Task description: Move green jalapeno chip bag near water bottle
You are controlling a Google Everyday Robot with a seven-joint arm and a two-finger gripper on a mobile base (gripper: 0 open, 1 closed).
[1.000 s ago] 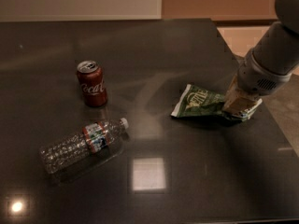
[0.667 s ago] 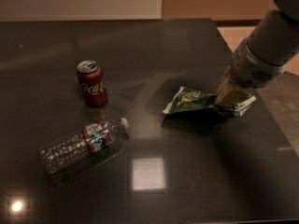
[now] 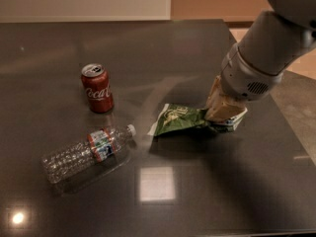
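Note:
The green jalapeno chip bag is a crumpled green foil bag near the middle right of the dark table. My gripper is shut on the bag's right end and holds it above the table surface. The grey arm reaches in from the upper right. The water bottle lies on its side at the lower left, with its white cap pointing toward the bag. A short gap separates the cap from the bag's left tip.
A red Coca-Cola can stands upright above the bottle, left of the bag. The table's right edge runs close behind the arm. A bright light reflection shows on the table below the bag.
My gripper has carried the bag to the left, toward the bottle. The bottle and the can have not moved.

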